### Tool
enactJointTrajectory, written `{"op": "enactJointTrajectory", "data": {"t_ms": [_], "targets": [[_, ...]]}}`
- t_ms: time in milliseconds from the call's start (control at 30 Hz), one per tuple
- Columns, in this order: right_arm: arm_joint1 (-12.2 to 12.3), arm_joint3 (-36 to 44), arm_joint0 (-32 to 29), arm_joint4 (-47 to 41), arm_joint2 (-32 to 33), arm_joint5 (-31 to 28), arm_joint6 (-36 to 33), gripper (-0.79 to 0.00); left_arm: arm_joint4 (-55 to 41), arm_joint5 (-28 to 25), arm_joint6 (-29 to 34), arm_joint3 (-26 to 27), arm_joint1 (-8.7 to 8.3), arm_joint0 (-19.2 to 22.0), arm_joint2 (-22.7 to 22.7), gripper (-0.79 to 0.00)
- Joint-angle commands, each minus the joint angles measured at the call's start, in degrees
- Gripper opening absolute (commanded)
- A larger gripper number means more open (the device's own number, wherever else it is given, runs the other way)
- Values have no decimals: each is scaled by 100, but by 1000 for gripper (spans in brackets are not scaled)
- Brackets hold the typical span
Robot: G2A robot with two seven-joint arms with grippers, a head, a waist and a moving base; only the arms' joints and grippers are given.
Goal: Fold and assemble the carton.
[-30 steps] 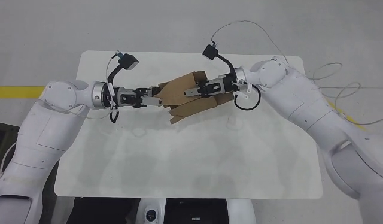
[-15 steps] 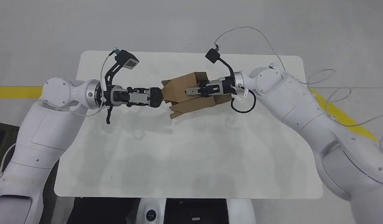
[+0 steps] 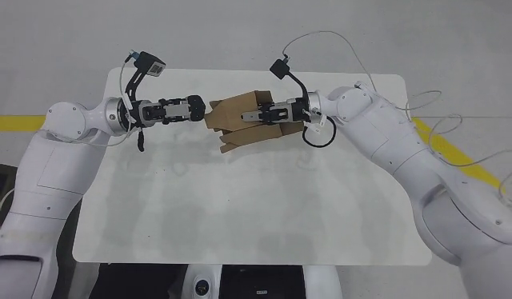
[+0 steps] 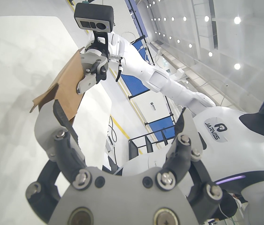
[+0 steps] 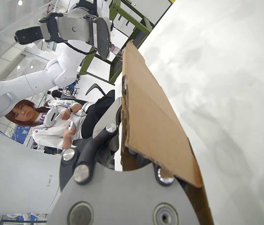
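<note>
Carton (image 3: 236, 111) half-folded, near 12 o'clock of worktop (image 3: 256, 211). Right pincer (image 3: 254, 117) clamps a panel from carton's 3 o'clock. Left pincer (image 3: 202, 107) is spread open, empty, at its 9. Prob. best: firm right grip, left square onto loose flap, press along crease w/o crushing.

Carton (image 3: 232, 111) is showing plain brown; surface (image 3: 240, 211) is showing white; left claw (image 3: 204, 109) and right claw (image 3: 250, 117) are showing grey with black pads.
</note>
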State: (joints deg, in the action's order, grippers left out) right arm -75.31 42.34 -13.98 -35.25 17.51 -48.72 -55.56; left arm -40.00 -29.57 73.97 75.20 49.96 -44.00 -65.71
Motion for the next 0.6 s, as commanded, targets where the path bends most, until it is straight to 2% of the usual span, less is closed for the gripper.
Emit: {"op": "enactJointTrajectory", "data": {"t_ms": [0, 233, 333, 567], "targets": [[0, 0, 0, -1, 0, -1, 1, -785, -6, 3, 5, 2, 0, -1, 2, 0], [0, 0, 0, -1, 0, -1, 1, -785, -6, 3, 5, 2, 0, -1, 2, 0], [28, 68, -93, 65, 63, 184, 134, -785, 103, 78, -192, 100, -2, -72, -27, 0], [372, 325, -514, -282, 614, 357, -63, -785, 315, 356, -417, 164, -7, -166, -119, 0]]}}
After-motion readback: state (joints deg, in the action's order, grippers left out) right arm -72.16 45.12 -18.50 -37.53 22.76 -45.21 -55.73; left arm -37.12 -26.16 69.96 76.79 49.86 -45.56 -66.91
